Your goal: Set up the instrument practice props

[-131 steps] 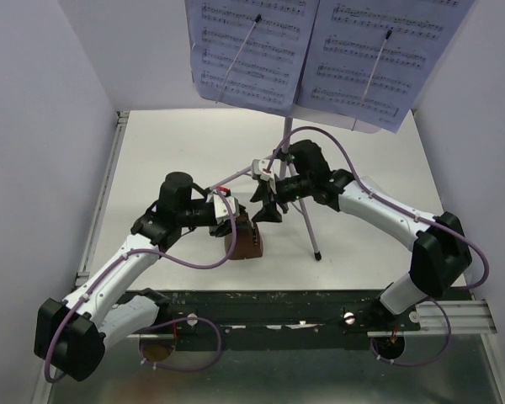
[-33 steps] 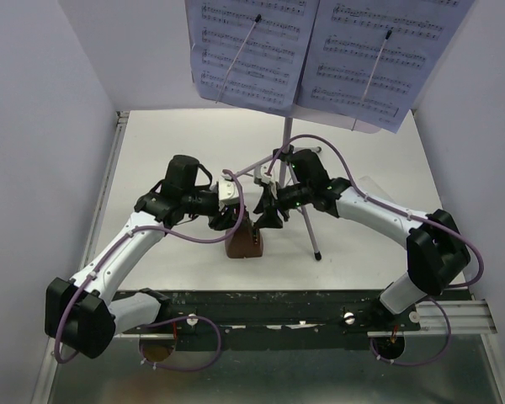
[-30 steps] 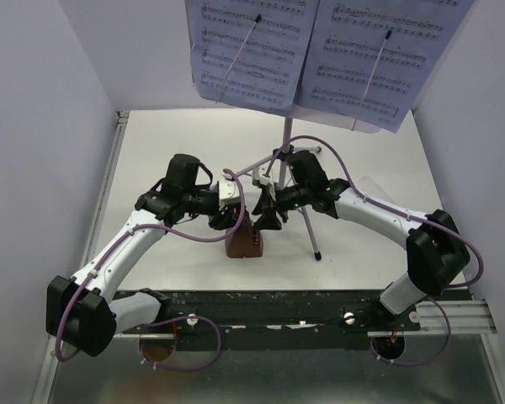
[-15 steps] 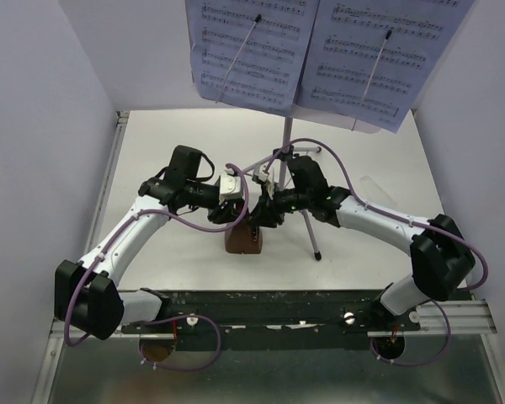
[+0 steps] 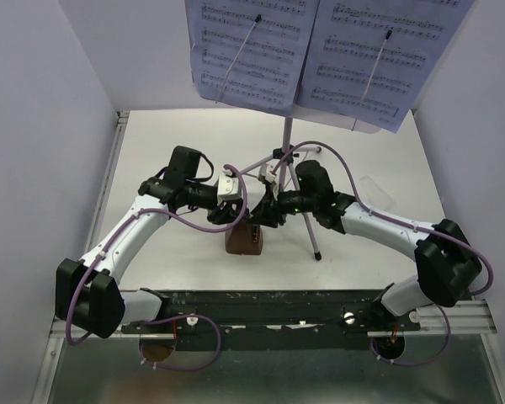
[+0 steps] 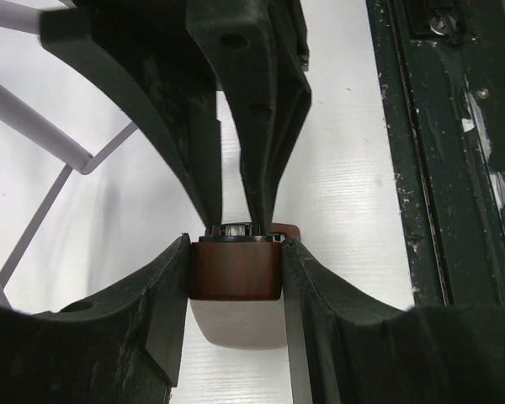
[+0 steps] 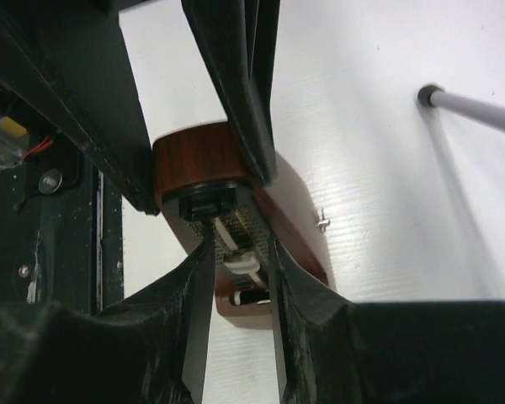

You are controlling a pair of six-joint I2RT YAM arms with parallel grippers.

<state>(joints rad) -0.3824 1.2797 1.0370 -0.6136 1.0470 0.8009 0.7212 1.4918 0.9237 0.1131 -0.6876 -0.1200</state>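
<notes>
The small brown pyramid metronome (image 5: 242, 241) stands upright on the white table, in front of the tripod. My left gripper (image 5: 233, 216) is shut on its top from the left; in the left wrist view the pads (image 6: 178, 278) press both sides of the brown top (image 6: 236, 282). My right gripper (image 5: 263, 217) comes in from the right. Its fingers (image 7: 198, 286) stand slightly apart on either side of the white pendulum (image 7: 240, 257) on the open front face, with gaps on both sides. The lilac music stand (image 5: 364, 126) carries two lavender sheet-music pages (image 5: 248, 50) at the back.
A thin tripod leg (image 5: 307, 223) ends in a foot (image 5: 317, 255) just right of the metronome; it also shows in the right wrist view (image 7: 471, 109). Other legs (image 6: 34, 126) lie behind. A dark metal rail (image 5: 320, 311) runs along the near edge. Lilac walls enclose both sides.
My left gripper has stayed at the metronome's top. My right gripper has partly closed; its fingers flank the metronome's front.
</notes>
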